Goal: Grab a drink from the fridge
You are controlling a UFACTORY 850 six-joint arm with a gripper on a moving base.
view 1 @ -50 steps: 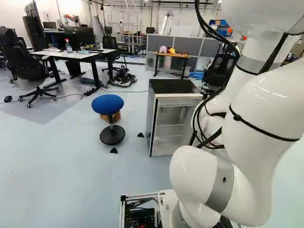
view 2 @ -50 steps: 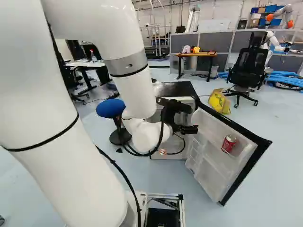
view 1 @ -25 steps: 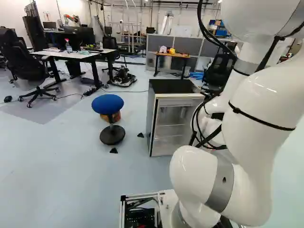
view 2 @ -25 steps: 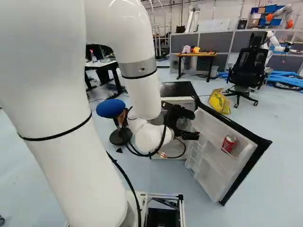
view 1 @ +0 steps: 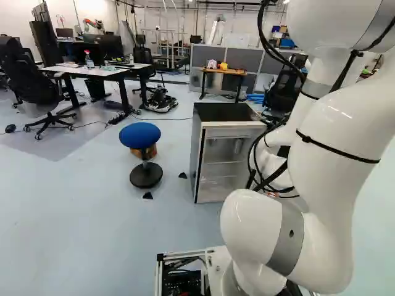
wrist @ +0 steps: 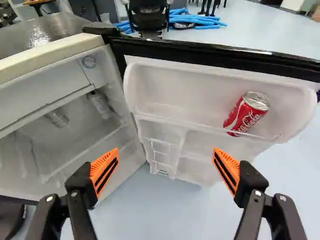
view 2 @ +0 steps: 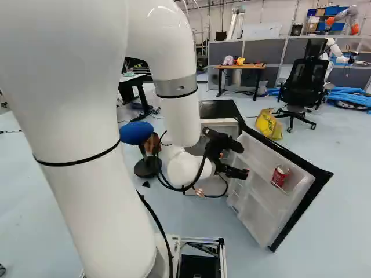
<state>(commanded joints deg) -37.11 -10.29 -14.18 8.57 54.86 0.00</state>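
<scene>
While the two jaws of the gripper stand wide apart with nothing between them, the red drink can sits ahead of them in the upper shelf of the open fridge door. The can is well apart from both orange pads — it lies beyond the finger farther from the fridge cabinet. It leans at a tilt, its silver lid showing, with a thin rail crossing in front of its lower part. White script lettering runs along its red side.

Ahead of the other finger is the cabinet's open interior, where two clear shapes show, too blurred to name. Between and beyond the fingertips, lower down the door, is a small white wire rack.

Past the door, well ahead of the jaws, a black office chair stands near a heap of blue tubes. The right base view also shows, beyond the gripper, a yellow bag on the floor — its dark print is too small to make out. To the left of the cabinet, well apart from the jaws, stands a round blue stool.
</scene>
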